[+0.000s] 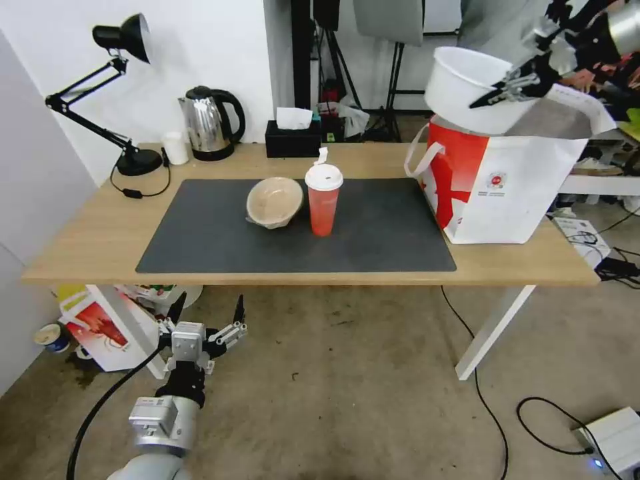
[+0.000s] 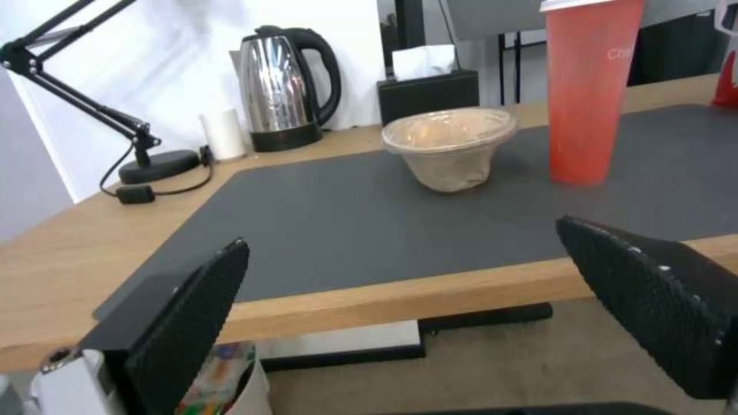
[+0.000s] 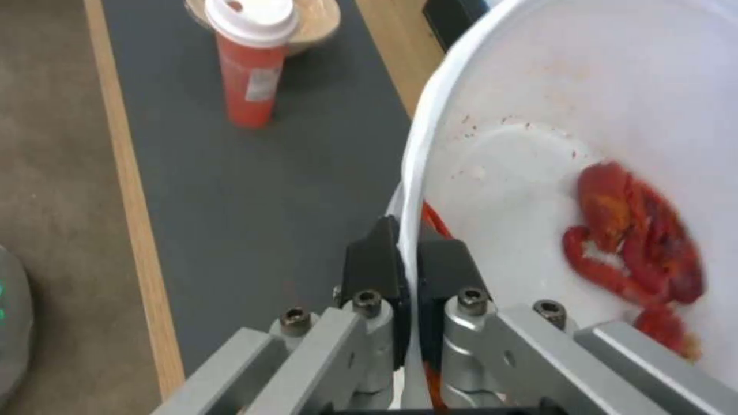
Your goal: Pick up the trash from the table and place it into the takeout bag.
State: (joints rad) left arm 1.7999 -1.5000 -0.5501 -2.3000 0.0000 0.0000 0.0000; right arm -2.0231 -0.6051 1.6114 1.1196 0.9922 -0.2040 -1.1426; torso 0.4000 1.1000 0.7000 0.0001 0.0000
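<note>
Long light-wood table [image 1: 93, 233] with its dark grey mat [image 1: 220, 233] on a concrete floor [image 1: 347, 393], white wall behind. Boxy takeout bag [image 1: 507, 193] stands at the table's right end. Above it, the right gripper [image 3: 407, 253] pinches the rim of the tilted white plastic bowl [image 1: 467, 87], red crayfish scraps [image 3: 638, 242] inside. Red drink cup [image 1: 323, 200] and beige paper bowl [image 1: 273, 201] sit mid-mat. Left gripper [image 1: 207, 310] hangs in front of the table's edge, fingers spread.

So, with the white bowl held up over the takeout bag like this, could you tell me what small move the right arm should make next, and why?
Probably lower the bowl straight down into the bag before letting go. The right gripper pinches the rim of the large white bowl, which hangs tilted above the open top of the takeout bag, with crayfish scraps inside. Releasing from here might tip them out. The left gripper waits open in front of the table edge.
</note>
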